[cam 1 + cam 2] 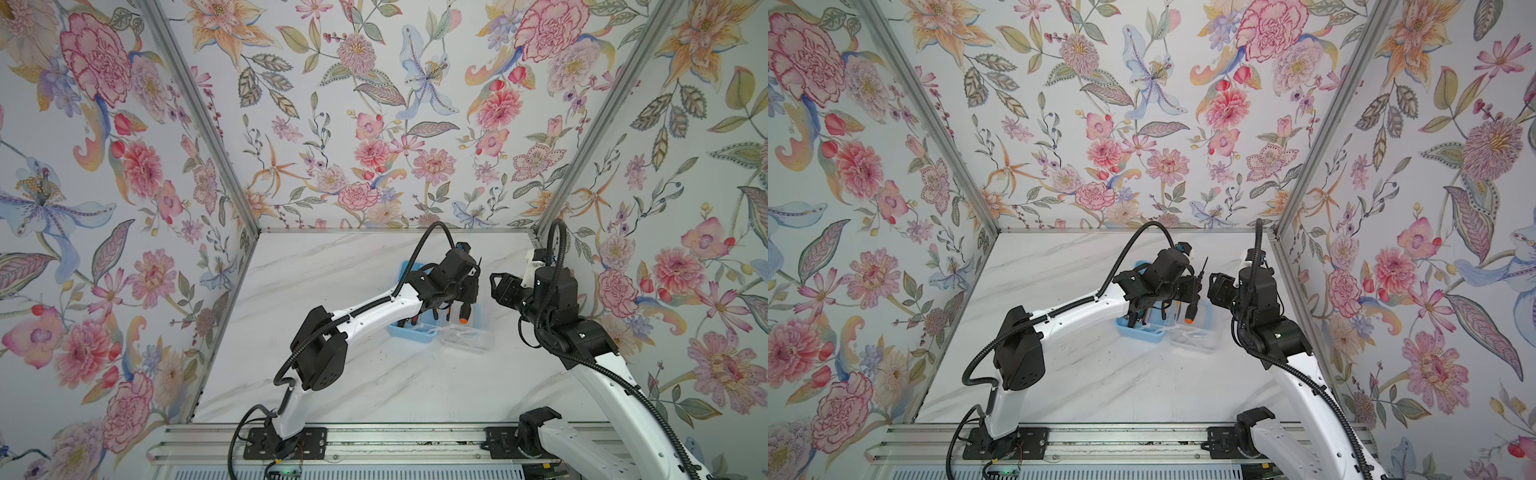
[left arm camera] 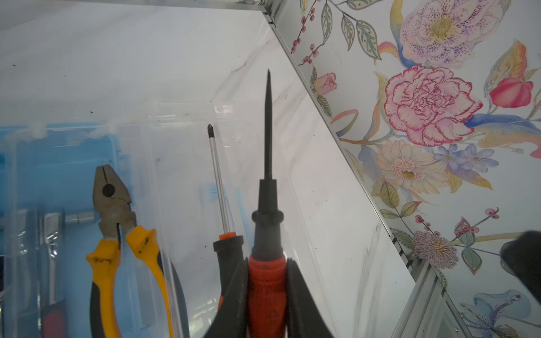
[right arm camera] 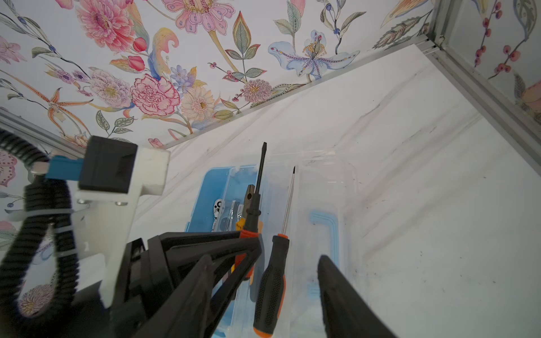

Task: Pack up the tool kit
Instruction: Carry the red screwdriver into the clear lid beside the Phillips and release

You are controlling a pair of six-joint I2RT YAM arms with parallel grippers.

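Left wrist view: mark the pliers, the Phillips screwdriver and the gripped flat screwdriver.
pliers (image 2: 114,206): left wrist view, steel head below the pivot.
Phillips screwdriver (image 2: 227,247): left wrist view, black handle collar.
flat screwdriver (image 2: 267,234): left wrist view, dark neck above the red grip.

A robot lab booth: floral-printed wall panels (image 1: 374,104) in bare metal framing (image 1: 199,112) enclose a marble-look surface (image 1: 332,270), with the left arm (image 1: 374,307) and right arm (image 1: 602,386) bolted to a rail (image 1: 395,440).
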